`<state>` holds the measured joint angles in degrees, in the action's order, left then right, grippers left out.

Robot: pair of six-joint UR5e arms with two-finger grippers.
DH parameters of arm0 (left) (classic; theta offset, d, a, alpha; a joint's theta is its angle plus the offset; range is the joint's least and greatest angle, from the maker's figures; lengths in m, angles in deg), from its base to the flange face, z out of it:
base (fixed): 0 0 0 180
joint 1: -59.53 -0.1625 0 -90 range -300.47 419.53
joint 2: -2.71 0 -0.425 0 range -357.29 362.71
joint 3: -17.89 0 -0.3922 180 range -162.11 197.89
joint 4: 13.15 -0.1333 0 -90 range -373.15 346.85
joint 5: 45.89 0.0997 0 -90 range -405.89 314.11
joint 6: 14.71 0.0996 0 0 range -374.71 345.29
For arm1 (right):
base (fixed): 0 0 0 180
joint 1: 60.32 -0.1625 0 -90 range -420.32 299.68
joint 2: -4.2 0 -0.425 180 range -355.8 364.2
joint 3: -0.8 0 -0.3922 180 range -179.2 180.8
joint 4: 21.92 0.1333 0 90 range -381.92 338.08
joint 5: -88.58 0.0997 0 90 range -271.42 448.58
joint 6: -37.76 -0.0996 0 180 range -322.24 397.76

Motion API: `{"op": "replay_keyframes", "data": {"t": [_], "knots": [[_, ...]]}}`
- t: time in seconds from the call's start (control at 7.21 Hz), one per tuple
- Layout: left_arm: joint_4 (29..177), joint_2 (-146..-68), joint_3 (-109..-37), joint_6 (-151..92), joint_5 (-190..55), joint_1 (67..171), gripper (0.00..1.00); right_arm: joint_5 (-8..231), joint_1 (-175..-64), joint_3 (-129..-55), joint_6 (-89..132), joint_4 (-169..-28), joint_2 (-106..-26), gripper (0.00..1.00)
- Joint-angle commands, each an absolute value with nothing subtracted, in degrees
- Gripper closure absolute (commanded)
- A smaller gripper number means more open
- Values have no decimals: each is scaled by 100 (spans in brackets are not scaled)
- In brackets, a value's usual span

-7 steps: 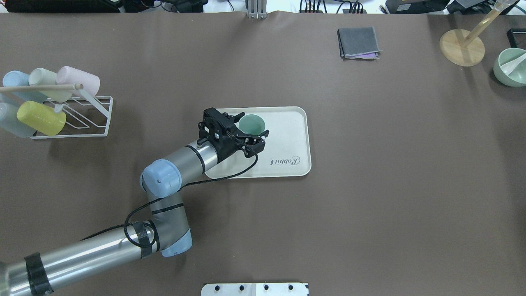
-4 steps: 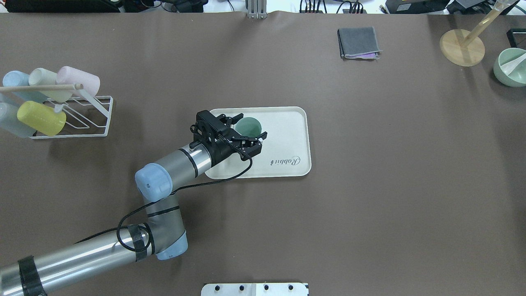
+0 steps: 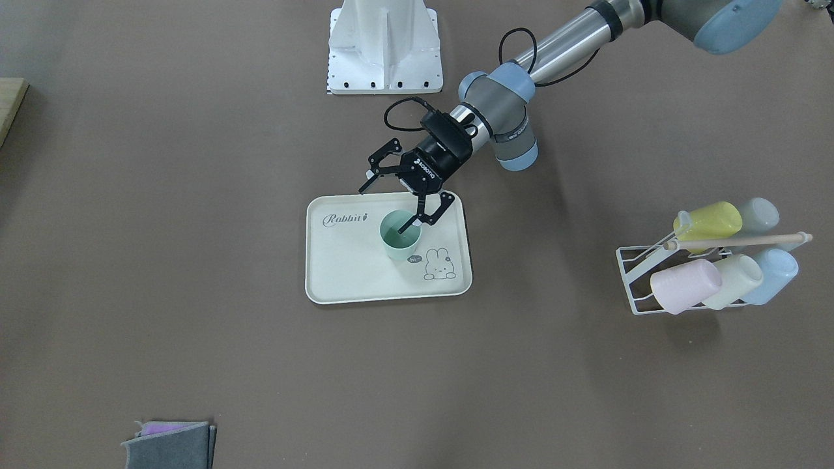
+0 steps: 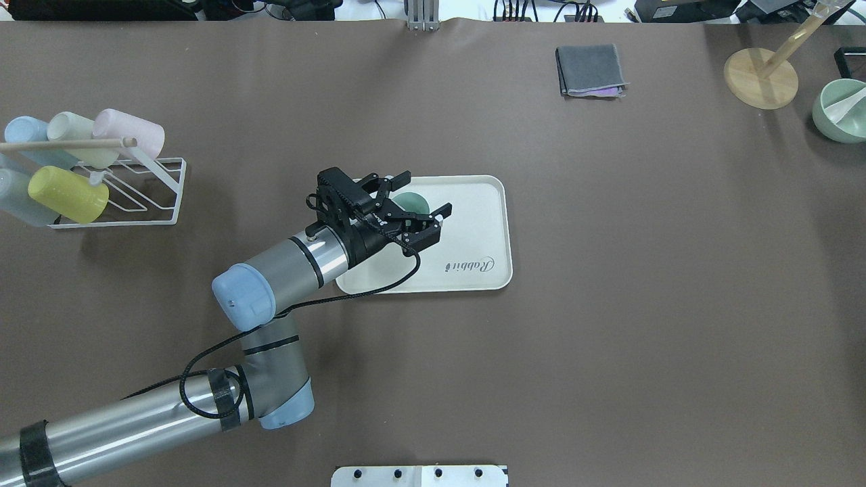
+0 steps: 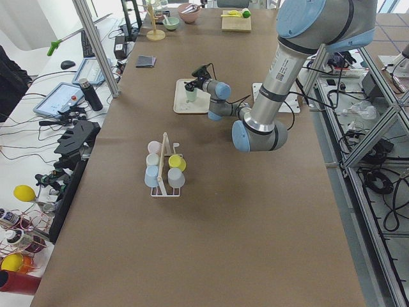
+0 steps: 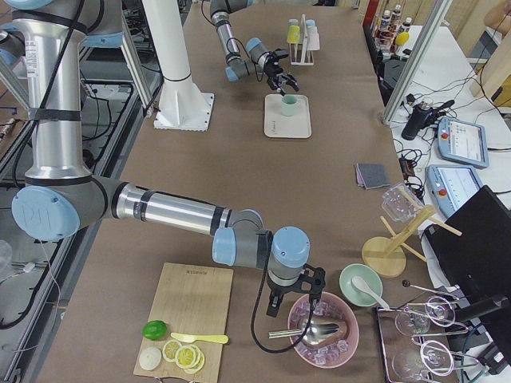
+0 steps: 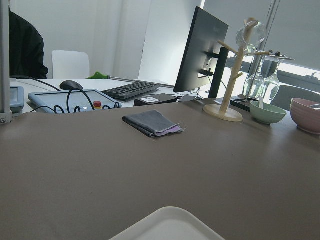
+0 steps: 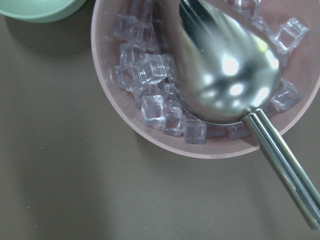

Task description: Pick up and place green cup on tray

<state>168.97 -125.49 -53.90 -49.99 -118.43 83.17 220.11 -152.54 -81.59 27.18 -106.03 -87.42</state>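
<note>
Standing on tray (image 3: 345, 277), green cup (image 3: 399, 242); left tool (image 3: 382, 210) spread

I see the mint-green cup (image 3: 399, 242) standing upright, mouth up, on my cream-white rectangular tray (image 3: 342, 273), which lies flat.

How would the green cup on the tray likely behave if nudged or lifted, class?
The green cup looks like matte plastic and seems empty, so probably stiff and light. Upright on the smooth tray, it might slide or tip if pushed near its rim.
</note>
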Motion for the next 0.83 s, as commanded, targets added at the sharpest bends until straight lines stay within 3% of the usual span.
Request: {"op": "replay_keyframes", "data": {"t": [0.0,0.69], "knots": [[16556,-12596,-5803,-5013,-11858,8563,2,22007,-15261,-8164,2721,-10603,-8738,0],[13754,-12579,-6858,-5048,-13767,9825,2,21998,-15252,-8164,2730,-10612,-8729,0]]}}
